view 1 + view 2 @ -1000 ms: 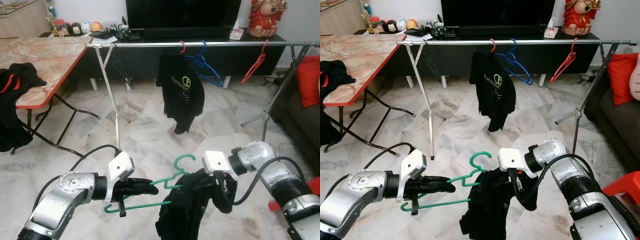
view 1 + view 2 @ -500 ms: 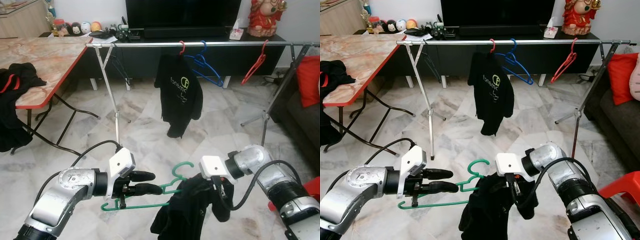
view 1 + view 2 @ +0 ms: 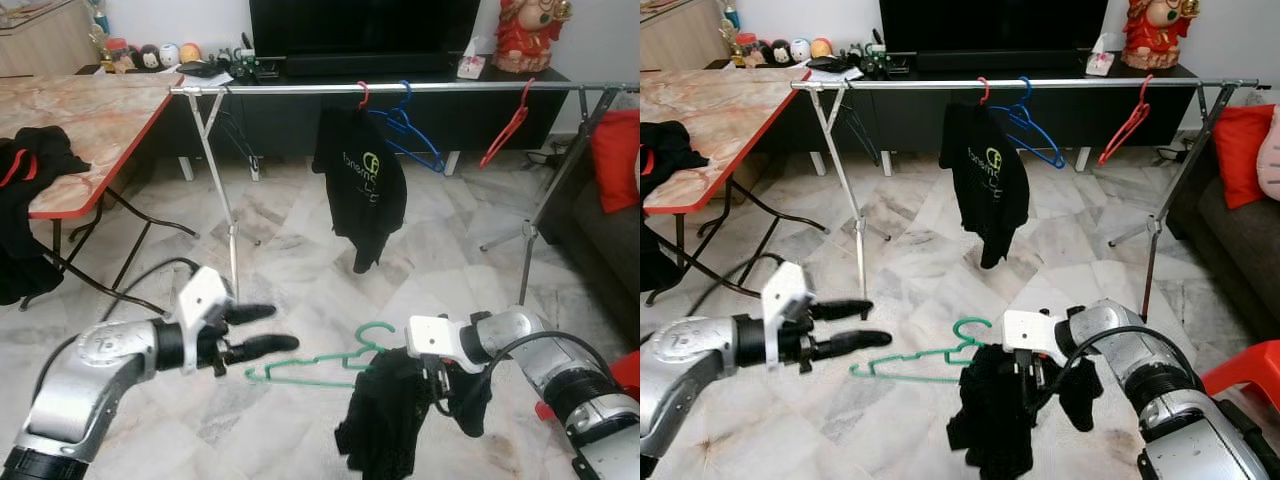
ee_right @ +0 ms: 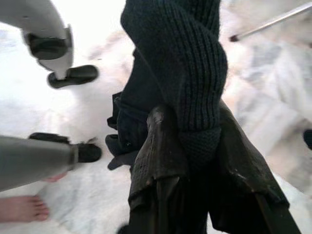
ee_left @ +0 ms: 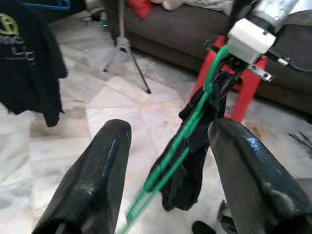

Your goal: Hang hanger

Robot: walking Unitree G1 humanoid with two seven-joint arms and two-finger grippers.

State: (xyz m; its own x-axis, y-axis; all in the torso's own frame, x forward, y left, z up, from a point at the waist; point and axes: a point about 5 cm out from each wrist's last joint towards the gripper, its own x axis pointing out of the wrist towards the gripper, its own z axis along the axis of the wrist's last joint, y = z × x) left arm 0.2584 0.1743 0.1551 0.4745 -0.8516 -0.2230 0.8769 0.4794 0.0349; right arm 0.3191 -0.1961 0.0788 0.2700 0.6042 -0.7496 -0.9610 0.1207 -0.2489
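Observation:
A green hanger [image 3: 318,368] hangs low over the floor with a dark knit garment [image 3: 385,425] draped on its right end. My right gripper [image 3: 440,388] is shut on that garment at the hanger's neck; the right wrist view shows its fingers [image 4: 161,161] pinching dark cloth [image 4: 190,73]. My left gripper [image 3: 281,328] stands open just left of the hanger's free end, not touching it. In the left wrist view the hanger [image 5: 187,134] lies beyond the spread fingers [image 5: 105,161]. The metal rail [image 3: 440,88] runs across the room ahead.
On the rail hang a black T-shirt [image 3: 362,180] on a red hanger, a blue hanger [image 3: 412,128] and a red hanger [image 3: 505,135]. A marble-top table [image 3: 100,115] with black clothes [image 3: 30,165] stands left. A sofa with a red cushion [image 3: 617,160] stands right. A person's bare foot [image 4: 24,209] is close by.
My left gripper has opened, let go of the green hanger and drawn back to the left. The hanger and garment now hang from the right gripper alone, further right.

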